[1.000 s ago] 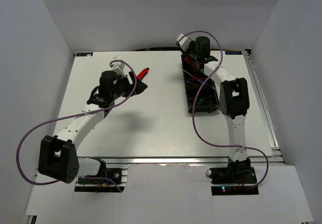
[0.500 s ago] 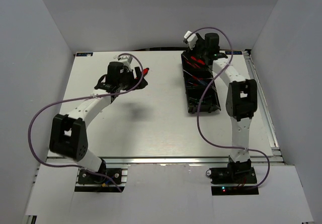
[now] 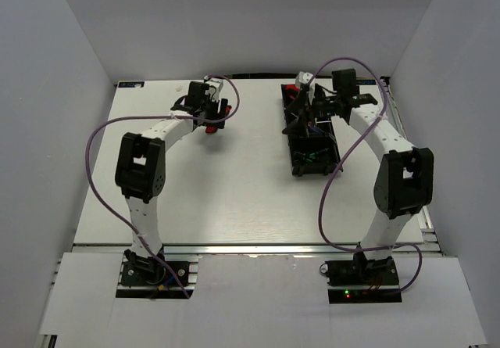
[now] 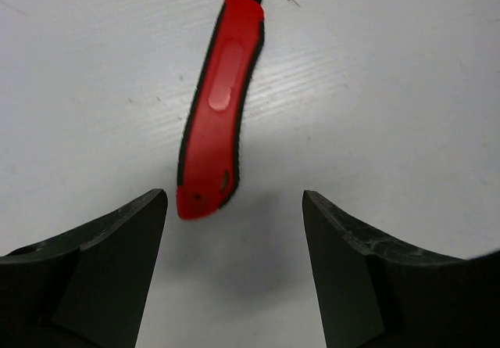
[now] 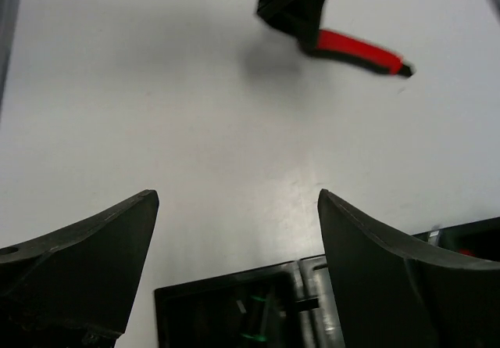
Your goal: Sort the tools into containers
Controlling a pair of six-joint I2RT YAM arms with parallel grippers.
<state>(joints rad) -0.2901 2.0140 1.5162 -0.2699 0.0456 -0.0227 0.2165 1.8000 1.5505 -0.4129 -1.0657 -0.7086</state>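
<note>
Red cutter (image 4: pixel 215 105) flat on table (image 4: pixel 391 90) just ahead of left tool (image 4: pixel 234 203), spread, empty; right tool (image 5: pixel 238 199) spread too.

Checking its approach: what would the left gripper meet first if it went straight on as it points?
Probably the red-handled cutter on the table, its near end just ahead of the open left gripper; depth unclear.

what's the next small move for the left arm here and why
Probably lower the left gripper straight down onto the red cutter. The gripper is open, and the near end of the cutter's handle sits in the gap between its fingers. The cutter lies flat on the table, untouched and outside the black tray. The handle runs lengthwise through the gap, so a later close should pinch across its width.
</note>
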